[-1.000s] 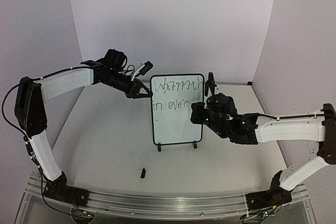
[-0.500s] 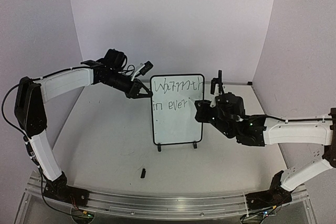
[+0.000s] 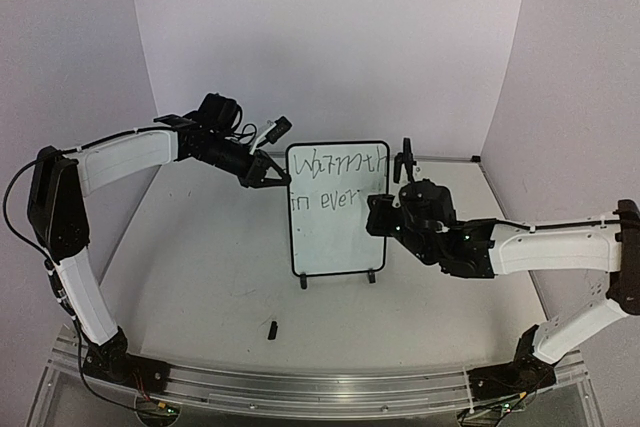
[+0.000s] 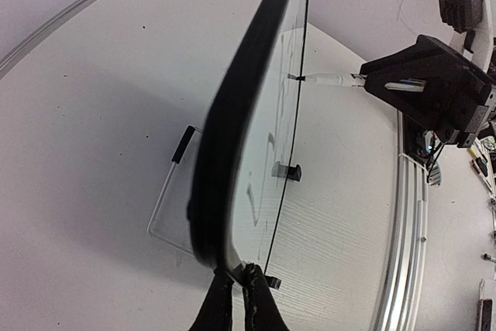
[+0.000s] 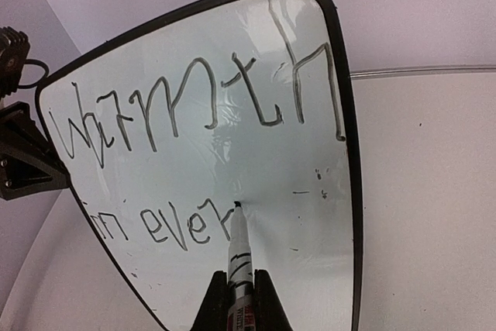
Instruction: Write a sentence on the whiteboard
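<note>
The whiteboard (image 3: pixel 335 242) stands upright on its two black feet in the middle of the table. Its sentence reads "Warmth" (image 3: pixel 345 160) on the top line and "in ever" (image 3: pixel 325 201) below. My left gripper (image 3: pixel 274 179) is shut on the board's left edge, and the left wrist view shows the fingers (image 4: pixel 236 288) pinching the black frame (image 4: pixel 232 153). My right gripper (image 5: pixel 241 281) is shut on a white marker (image 5: pixel 239 246). The marker's tip touches the board just right of "ever" (image 5: pixel 182 226). From above, that gripper (image 3: pixel 380 212) sits at the board's right edge.
A small black marker cap (image 3: pixel 272 328) lies on the table in front of the board. An aluminium rail (image 3: pixel 300 382) runs along the near edge between the arm bases. Purple-white walls close the table in on three sides.
The right arm drew back to the right half a second ago and has returned to the board. The lettering looks the same. The left arm has not moved.
</note>
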Tool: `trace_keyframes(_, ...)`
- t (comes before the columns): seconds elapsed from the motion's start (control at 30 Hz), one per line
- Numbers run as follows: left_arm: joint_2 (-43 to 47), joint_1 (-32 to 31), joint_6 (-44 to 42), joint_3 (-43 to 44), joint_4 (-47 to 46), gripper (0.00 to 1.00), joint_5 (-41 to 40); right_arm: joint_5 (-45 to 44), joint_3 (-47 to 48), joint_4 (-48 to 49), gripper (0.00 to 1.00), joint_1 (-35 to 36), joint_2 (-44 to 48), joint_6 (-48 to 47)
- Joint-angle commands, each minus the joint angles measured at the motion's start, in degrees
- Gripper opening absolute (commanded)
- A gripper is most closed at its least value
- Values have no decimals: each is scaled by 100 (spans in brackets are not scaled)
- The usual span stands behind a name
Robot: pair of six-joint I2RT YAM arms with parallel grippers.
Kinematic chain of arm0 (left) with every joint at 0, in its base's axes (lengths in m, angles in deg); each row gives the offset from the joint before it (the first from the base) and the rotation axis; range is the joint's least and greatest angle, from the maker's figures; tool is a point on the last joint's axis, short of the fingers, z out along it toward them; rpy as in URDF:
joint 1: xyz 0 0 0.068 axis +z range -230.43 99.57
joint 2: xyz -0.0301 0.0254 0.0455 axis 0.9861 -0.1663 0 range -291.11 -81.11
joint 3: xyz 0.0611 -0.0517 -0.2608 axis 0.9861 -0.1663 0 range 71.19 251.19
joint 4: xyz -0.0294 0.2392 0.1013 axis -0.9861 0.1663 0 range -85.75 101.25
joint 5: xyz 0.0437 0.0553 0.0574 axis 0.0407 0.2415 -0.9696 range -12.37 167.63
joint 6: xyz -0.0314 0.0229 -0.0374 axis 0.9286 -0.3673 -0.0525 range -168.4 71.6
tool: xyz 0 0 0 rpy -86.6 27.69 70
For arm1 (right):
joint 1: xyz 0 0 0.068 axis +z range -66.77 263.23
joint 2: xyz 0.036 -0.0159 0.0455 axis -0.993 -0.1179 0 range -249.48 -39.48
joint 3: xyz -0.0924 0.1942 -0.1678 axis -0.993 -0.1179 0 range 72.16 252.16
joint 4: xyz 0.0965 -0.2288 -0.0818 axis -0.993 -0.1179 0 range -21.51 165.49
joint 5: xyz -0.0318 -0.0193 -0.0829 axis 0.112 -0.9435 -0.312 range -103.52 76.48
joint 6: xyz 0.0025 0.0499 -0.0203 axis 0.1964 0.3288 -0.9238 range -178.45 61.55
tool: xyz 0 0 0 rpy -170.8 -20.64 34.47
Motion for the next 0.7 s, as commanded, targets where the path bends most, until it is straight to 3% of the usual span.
trace_keyframes(0.0, 153, -22, -321, -80, 220, 0, -245, -242, 227, 85, 0, -30, -82, -78)
trace_keyframes(0.67, 193, -22, -324, -88, 226, 0, -265, -300, -147, -340, 0, -29, 185, 367)
